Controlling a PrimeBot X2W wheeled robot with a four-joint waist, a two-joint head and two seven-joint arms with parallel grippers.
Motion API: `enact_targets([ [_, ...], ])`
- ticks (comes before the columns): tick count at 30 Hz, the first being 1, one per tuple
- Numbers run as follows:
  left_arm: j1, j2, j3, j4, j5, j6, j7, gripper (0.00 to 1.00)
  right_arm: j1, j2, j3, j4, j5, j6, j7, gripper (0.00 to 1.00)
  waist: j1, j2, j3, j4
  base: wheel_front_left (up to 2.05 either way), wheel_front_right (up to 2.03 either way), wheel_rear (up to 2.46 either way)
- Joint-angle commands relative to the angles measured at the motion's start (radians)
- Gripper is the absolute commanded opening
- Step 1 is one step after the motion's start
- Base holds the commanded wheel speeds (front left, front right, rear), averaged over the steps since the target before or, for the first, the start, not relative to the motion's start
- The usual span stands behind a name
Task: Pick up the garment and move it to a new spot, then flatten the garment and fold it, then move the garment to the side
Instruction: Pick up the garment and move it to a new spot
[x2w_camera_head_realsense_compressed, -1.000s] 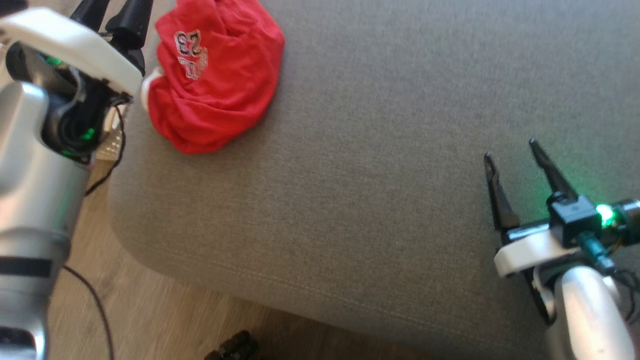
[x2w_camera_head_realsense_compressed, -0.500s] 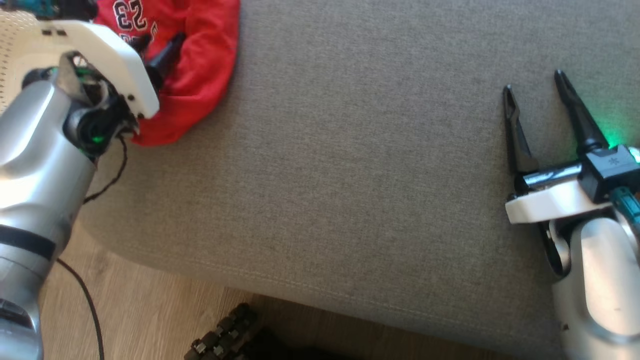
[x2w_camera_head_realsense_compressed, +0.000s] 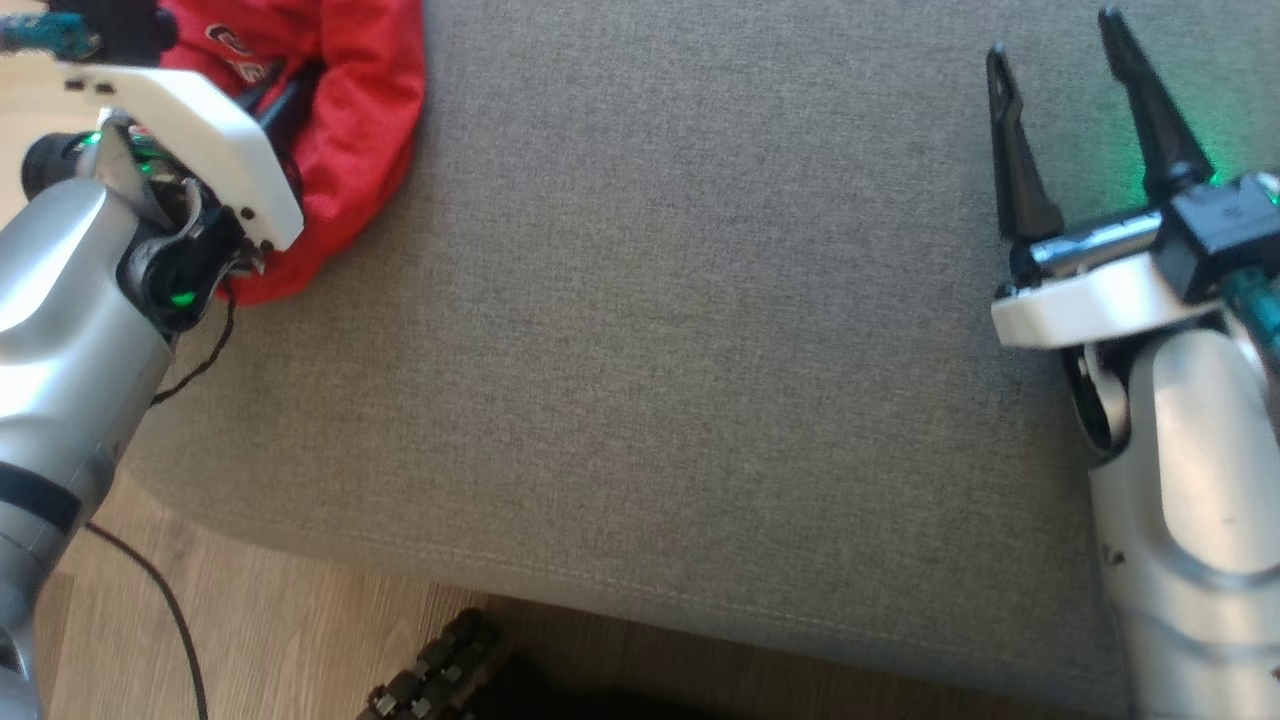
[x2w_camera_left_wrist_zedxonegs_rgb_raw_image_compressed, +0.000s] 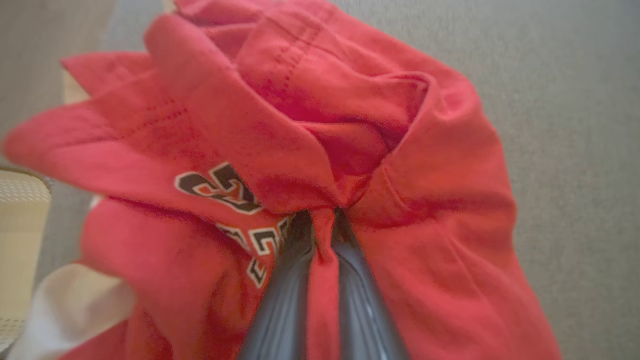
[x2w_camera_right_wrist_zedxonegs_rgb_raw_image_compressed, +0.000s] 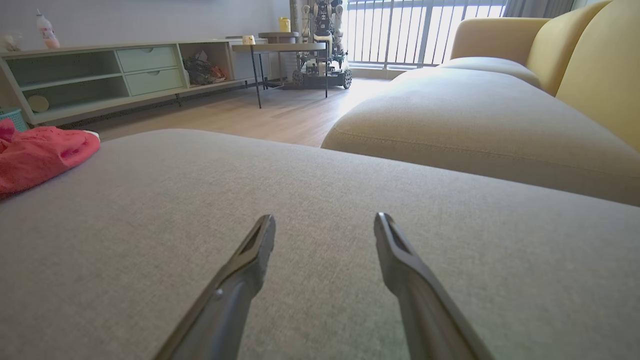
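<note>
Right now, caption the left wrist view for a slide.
Left gripper pinching a fold of the red garment on the grey cushion.

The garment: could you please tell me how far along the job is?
Done: the left jaws are shut on a fold of the red garment. In hand: the pick-up; the garment lies bunched at the left end of the grey cushion. Left: carrying it to a new spot, flattening, folding, moving it aside. The right jaws stand open over bare cushion.
</note>
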Motion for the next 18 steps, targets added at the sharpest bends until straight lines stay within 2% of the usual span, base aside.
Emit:
enact_targets([
  [1,-0.023,0.055,0.027,-0.016,0.008,0.0,-0.045,0.0,-0.015,0.004,0.022,-0.003,0.008,-0.001,0.002,1.0,-0.0001,0.0,-0.01,-0.004,0.0,0.0,0.0],
  [4,-0.05,0.078,0.021,-0.012,0.041,0.0,-0.226,0.0,-0.017,0.007,0.018,-0.018,0.026,-0.001,0.002,1.0,-0.0001,0.0,-0.044,-0.008,0.0,0.0,0.0],
  [6,-0.064,0.09,0.009,-0.013,0.074,0.0,-0.282,0.0,-0.005,0.01,0.019,-0.025,0.041,-0.001,0.002,1.0,-0.0001,0.0,-0.073,-0.013,0.0,0.0,0.0],
  [9,-0.084,0.103,0.028,-0.046,0.123,0.0,-0.306,0.0,0.017,0.014,0.021,-0.037,0.063,-0.001,0.002,1.0,-0.0001,0.0,-0.121,-0.023,0.0,0.0,0.0],
  [14,-0.057,0.109,0.113,-0.201,0.244,0.0,-0.307,0.0,0.051,0.019,0.009,-0.091,0.104,-0.001,0.002,1.0,-0.0001,0.0,-0.204,-0.053,0.0,0.0,0.0],
  [18,-0.006,0.098,0.129,-0.315,0.29,0.0,-0.307,0.0,0.104,0.021,0.009,-0.148,0.14,-0.001,0.002,1.0,-0.0001,0.0,-0.28,-0.101,0.0,0.0,0.0],
])
